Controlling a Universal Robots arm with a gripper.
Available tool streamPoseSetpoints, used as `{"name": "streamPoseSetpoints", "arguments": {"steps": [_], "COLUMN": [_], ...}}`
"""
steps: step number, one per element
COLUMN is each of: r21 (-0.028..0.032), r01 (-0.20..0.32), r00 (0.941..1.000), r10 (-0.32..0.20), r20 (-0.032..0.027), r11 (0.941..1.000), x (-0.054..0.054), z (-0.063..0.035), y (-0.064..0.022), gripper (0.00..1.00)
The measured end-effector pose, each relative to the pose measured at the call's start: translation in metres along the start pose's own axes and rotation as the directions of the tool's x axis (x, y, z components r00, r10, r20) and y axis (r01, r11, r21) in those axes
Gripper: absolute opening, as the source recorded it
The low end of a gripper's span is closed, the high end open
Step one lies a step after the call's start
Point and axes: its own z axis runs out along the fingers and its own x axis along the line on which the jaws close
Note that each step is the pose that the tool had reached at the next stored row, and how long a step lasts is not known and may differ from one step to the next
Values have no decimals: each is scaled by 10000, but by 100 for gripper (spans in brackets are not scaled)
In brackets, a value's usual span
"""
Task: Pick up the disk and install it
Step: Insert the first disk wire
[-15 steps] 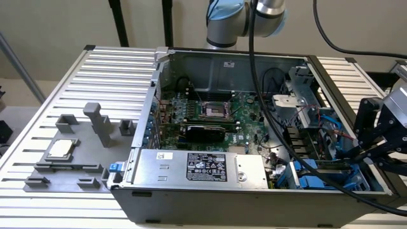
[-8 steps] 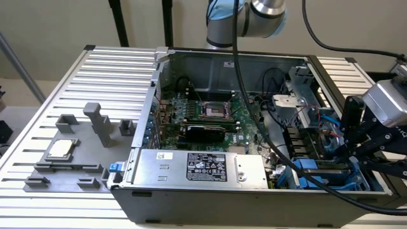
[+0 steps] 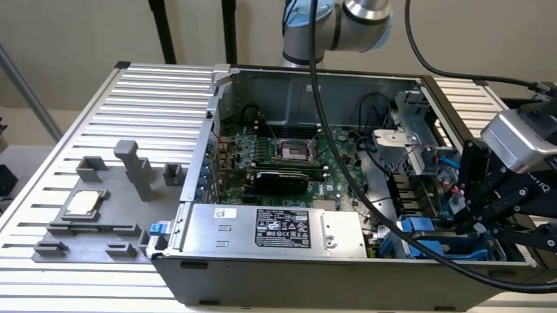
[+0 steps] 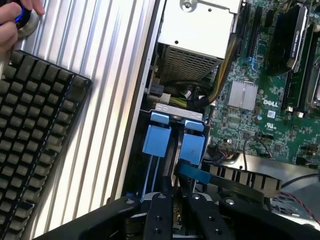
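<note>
Hanging low over the drive-bay corner of the open computer case (image 3: 301, 163), the gripper (image 4: 176, 207) has its fingers drawn nearly together on the disk (image 4: 172, 137), nipping it near its upper edge. From the wrist view the disk stands on edge directly below the pincer, its blue carrier rails (image 4: 156, 140) running level along the bay ahead of the fingers, so the long axis lies across the tool's own reach. In the exterior view the same blue shows at the case's near corner on the exterior view's right (image 3: 431, 238), beneath the black gripper body (image 3: 492, 195).

The disk looks partly sunk into the bay, though how deep I cannot tell. Room is tight: the case's side wall runs close on one flank, the silver power supply (image 4: 197, 30) sits just beyond the bay, and the green motherboard (image 4: 260, 100) with its cables lies on the other side. A blue ribbon cable (image 4: 192, 172) crosses right beside the fingers. Outside the case, on the ribbed table (image 4: 105, 75), a keyboard (image 4: 35, 135) rests, with a person's hand (image 4: 15, 20) at its far corner.
</note>
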Motion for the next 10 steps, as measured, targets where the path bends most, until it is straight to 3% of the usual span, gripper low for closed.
{"name": "streamPoseSetpoints", "arguments": {"steps": [2,10], "r21": [52,347], "r01": [-24,-111], "r00": [10000,9997], "r10": [24,118], "r20": [-67,-198], "r11": [10000,9993], "x": [-22,-132], "z": [8,42], "y": [-5,-30], "gripper": [17,17]}}
